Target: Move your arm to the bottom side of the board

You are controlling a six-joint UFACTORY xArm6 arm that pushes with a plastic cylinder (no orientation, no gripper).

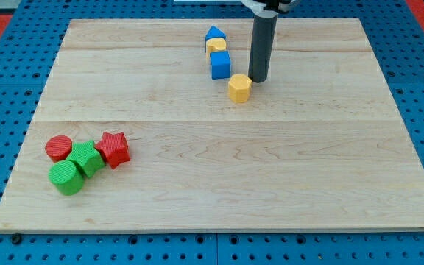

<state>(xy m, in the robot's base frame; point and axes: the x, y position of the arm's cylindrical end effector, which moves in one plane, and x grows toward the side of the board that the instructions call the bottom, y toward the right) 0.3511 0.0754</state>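
One rod: my tip (259, 79) is the low end of a dark straight rod, my end effector, and it sits in the upper middle of the frame, a bit right of centre.
End effector state: it has no jaws to open or close, and it holds nothing; it can only push.
Nearest block: the yellow hexagon block (239, 87) is just left of my tip and a little lower, very close; I cannot tell if they touch.
Next blocks out: the blue cube (220, 64) is up and left of the yellow hexagon block, the small yellow block (216, 45) sits just above it, and the blue pointed block (213, 33) is at the top of that row.
Far group: at the lower left of the frame are the red star block (113, 148), the red round block (59, 148), the green block (86, 157) and the green round block (66, 177), all bunched tight.
Worktop: the pale wooden worktop (285, 177) is bare in its lower middle and lower right.
Task spot: the bottom side of the worktop is the edge near the bottom of the frame, well apart from my tip.
Step now: I think the trip is only starting, since my tip is near the top.
Next move: slide straight down the frame, staying right of the yellow hexagon block so it is not bumped.
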